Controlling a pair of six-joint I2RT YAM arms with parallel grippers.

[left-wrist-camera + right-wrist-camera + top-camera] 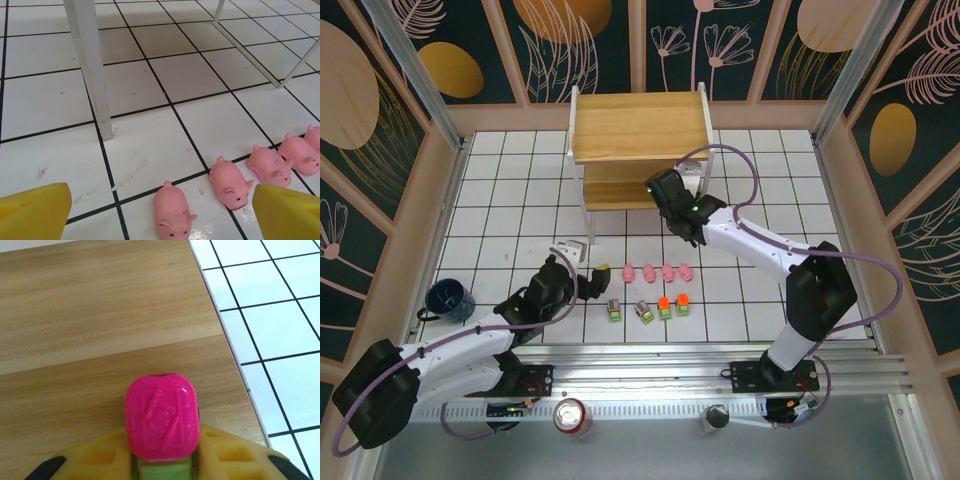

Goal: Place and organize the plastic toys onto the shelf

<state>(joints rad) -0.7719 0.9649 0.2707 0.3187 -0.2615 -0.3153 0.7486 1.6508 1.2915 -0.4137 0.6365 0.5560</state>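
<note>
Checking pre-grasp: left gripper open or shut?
Open. The left gripper has its yellow fingers wide apart, gripping nothing; pink pigs sit ahead.

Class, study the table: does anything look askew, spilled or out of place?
One grey-topped block sits twisted out of line in the near row. The pigs stand in a tidy row; nothing looks spilled or broken.

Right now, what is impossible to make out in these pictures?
Right wrist: whether the right end effector grips the magenta-topped plastic block; the bottom edge cuts off its green base.
Top: the upper board of the two-tier wooden shelf hides much of the lower board.
Left wrist: the right edge cuts off the last small pink pig.
</note>
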